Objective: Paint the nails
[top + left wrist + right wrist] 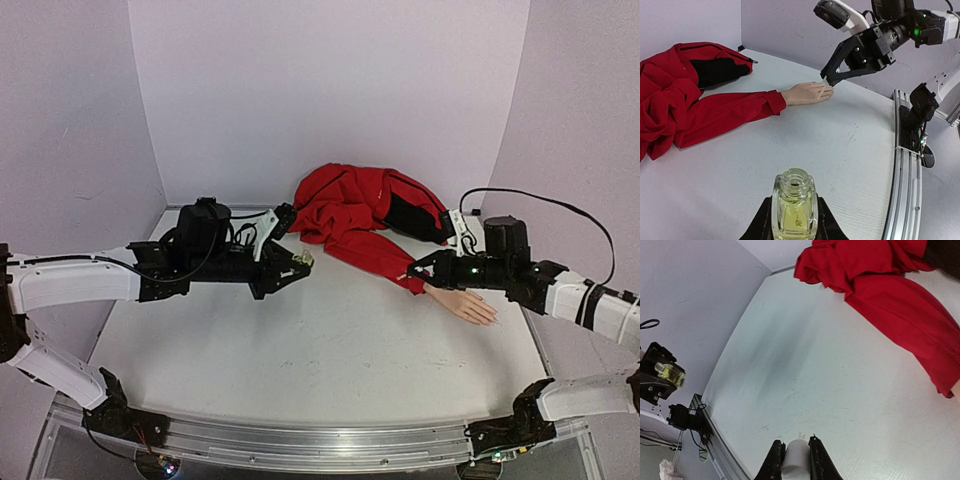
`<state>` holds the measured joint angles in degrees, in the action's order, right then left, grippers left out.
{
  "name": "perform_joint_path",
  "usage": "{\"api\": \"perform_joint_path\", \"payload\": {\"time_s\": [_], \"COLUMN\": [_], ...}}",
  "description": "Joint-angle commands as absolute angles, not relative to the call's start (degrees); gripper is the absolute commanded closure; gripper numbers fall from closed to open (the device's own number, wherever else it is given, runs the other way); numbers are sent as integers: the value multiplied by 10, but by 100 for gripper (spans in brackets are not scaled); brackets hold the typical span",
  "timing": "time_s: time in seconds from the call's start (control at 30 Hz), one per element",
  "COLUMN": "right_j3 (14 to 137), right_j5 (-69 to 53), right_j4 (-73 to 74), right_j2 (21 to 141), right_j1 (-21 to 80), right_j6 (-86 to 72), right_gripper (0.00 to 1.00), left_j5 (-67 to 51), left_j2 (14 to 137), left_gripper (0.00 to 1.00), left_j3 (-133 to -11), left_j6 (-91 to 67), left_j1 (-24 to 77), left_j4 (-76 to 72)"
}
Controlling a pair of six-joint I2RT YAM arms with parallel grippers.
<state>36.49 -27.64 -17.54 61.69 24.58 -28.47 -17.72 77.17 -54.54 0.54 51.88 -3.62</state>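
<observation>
The pale mannequin hand sticks out of the red jacket sleeve and lies flat on the table, fingers toward the right. Its nails are too small to make out at the fingertips. My left gripper is shut on a small clear bottle of yellowish liquid, uncapped and upright, well left of the hand. My right gripper is shut on a white cap and hovers by the hand. A thin brush points down near the fingers; I cannot tell whether it touches them.
The red jacket is bunched at the back of the white table against the purple wall. A metal rail runs along the near edge. A black cable loops above the right arm.
</observation>
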Motion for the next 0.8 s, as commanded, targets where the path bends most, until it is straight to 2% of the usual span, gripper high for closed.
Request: {"api": "perform_joint_path", "payload": {"time_s": [0.0,0.37,0.77], "right_j3": [433,595,686], "right_j5": [-259,-206,-185], "right_j4": [-204,-195,-170], "right_j2": [647,756,840], "right_j1": [309,478,531], "right_j6": [-292,-278,-259], "right_gripper": [100,100,100], "left_j5": [-153,-150,-116], "left_j2": [762,732,729], "left_gripper": [100,100,100], "left_j3": [-529,-480,-468], "left_j6": [44,116,143], "left_j1": [534,541,555], "left_j4": [-77,-88,-89]}}
